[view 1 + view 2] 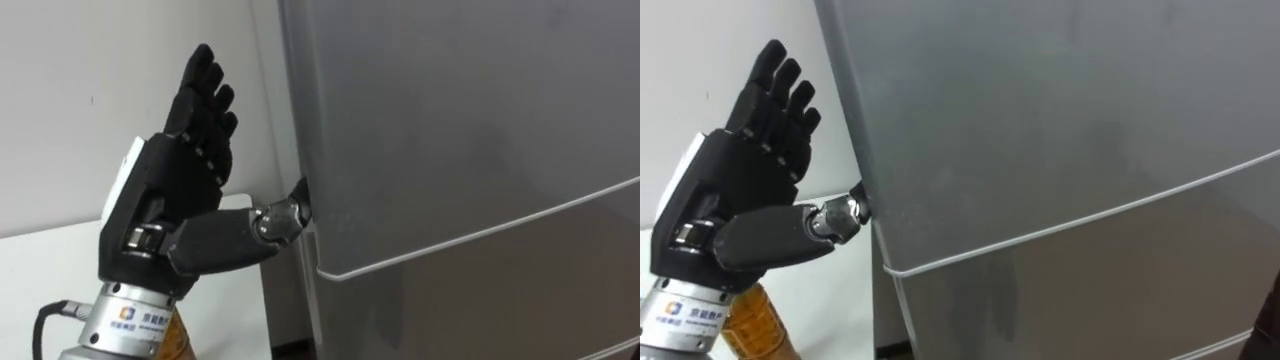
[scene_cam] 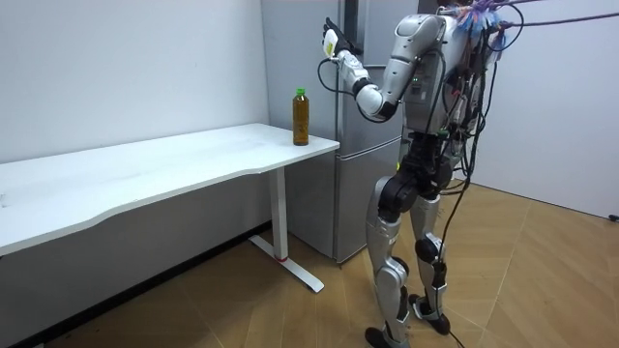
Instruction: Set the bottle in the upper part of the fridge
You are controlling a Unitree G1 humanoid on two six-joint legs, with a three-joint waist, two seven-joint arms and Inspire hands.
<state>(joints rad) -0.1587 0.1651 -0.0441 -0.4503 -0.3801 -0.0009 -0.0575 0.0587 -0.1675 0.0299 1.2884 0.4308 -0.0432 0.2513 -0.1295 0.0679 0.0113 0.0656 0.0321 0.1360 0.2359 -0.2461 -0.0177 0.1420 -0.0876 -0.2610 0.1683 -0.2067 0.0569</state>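
— Closest to my eyes is my left hand [image 1: 175, 190], raised just left of the fridge [image 1: 450, 120]. Its fingers [image 1: 205, 90] stand straight up, side by side, holding nothing. The thumb [image 1: 225, 240] points right, and its tip seems to touch the left edge of the upper door [image 1: 430, 90], a little above the seam [image 1: 480, 235] that parts it from the lower door.

— And the bottle?

— Not in that hand. The bottle [image 2: 301, 116] stands upright on the white tabletop [image 2: 145, 174], at the end nearest the fridge and just beside it. From my head I catch its amber body low down, under my left wrist.

— So which step is this?

— Opening the upper compartment, I judge. The door looks slightly ajar, standing out along its left edge, and nothing has been carried anywhere yet. I stand facing the fridge, with the tabletop on my left.

— What does the next move call for?

— A real hold on that edge. A thumb tip alone will probably slip, so I would curl the fingers behind the door's left edge and pull it toward me, swinging it wide. With the door open, I would turn left for the bottle.
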